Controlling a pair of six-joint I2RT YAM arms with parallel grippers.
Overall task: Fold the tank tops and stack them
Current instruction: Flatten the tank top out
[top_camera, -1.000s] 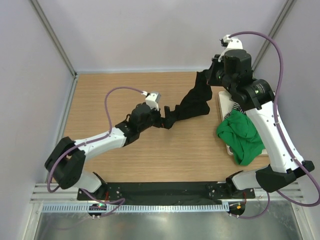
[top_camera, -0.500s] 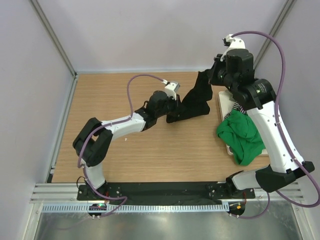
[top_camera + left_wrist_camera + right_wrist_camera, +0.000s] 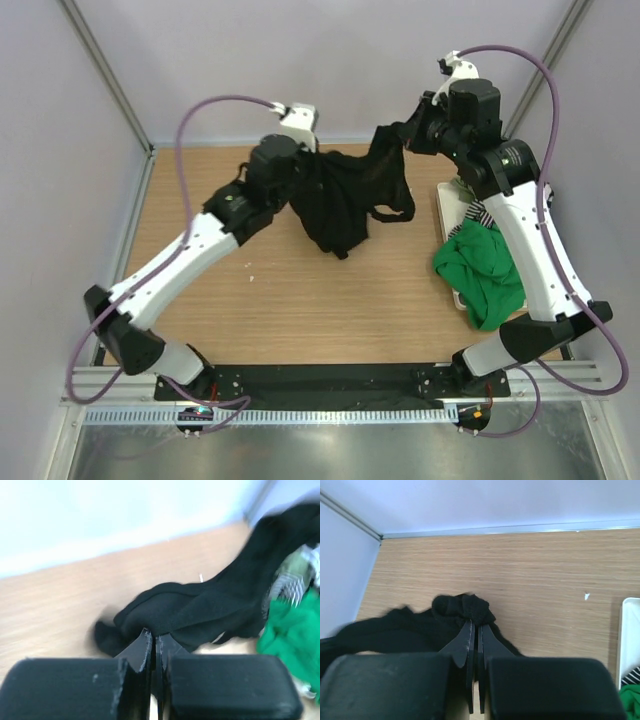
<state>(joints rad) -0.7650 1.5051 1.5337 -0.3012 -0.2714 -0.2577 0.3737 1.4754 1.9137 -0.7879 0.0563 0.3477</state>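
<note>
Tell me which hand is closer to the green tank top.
Right. The right hand, shut on the black tank top, is raised beyond and left of the green tank top; the left hand holds the same garment farther left.

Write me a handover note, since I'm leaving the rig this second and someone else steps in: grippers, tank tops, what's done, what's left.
Left gripper: shut on the black tank top.
Right gripper: shut on the same top's other end.
The top hangs spread between them over the far middle of the table.
Green tank top: crumpled on the white tray at right, with a striped tank top showing at its far edge.
Done: nothing folded or stacked.
Left: fold the black top, then the others, then stack.
</note>
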